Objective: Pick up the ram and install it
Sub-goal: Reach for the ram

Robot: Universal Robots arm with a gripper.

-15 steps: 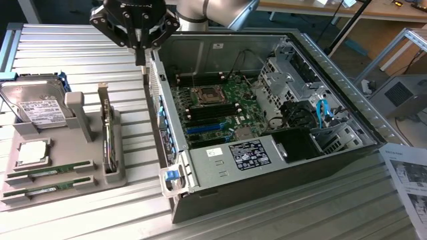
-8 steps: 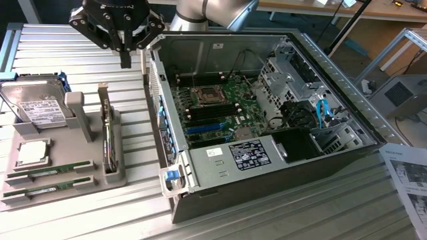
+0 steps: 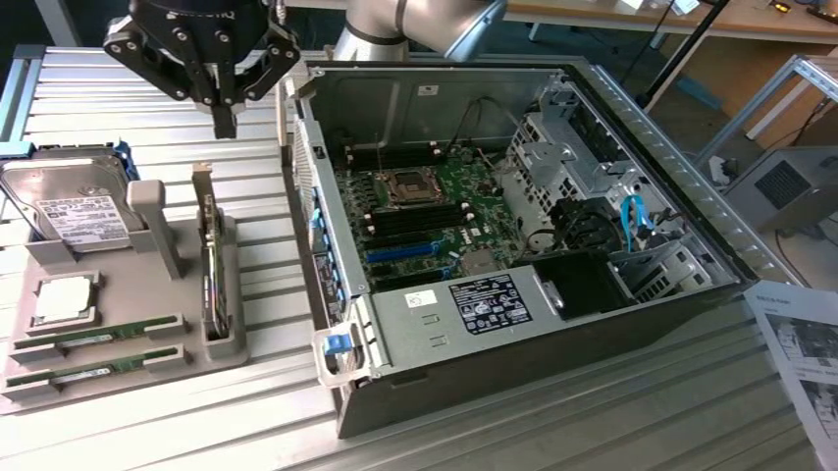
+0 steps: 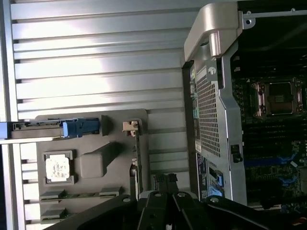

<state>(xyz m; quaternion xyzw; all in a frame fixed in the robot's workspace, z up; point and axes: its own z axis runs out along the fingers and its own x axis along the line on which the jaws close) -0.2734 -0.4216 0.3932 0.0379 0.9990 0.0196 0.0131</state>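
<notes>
Two ram sticks lie flat in slots at the near end of a grey holder tray (image 3: 157,368): one ram stick (image 3: 102,335) and a second ram stick (image 3: 92,366) beside it. The wrist view shows a ram stick (image 4: 79,195) beside the square processor chip (image 4: 57,168). My gripper (image 3: 226,126) hangs above the ribbed metal table past the tray's far end, between the tray and the open computer case (image 3: 433,314). Its fingers (image 4: 165,184) are shut together with nothing between them. The motherboard (image 3: 419,211) lies exposed inside the case.
On the tray also sit a hard drive (image 3: 73,206), a silver processor chip (image 3: 63,299) and an upright expansion card (image 3: 210,265). The case's side wall (image 3: 304,186) rises right beside the tray. Printed sheets (image 3: 799,343) lie at the exterior view's right.
</notes>
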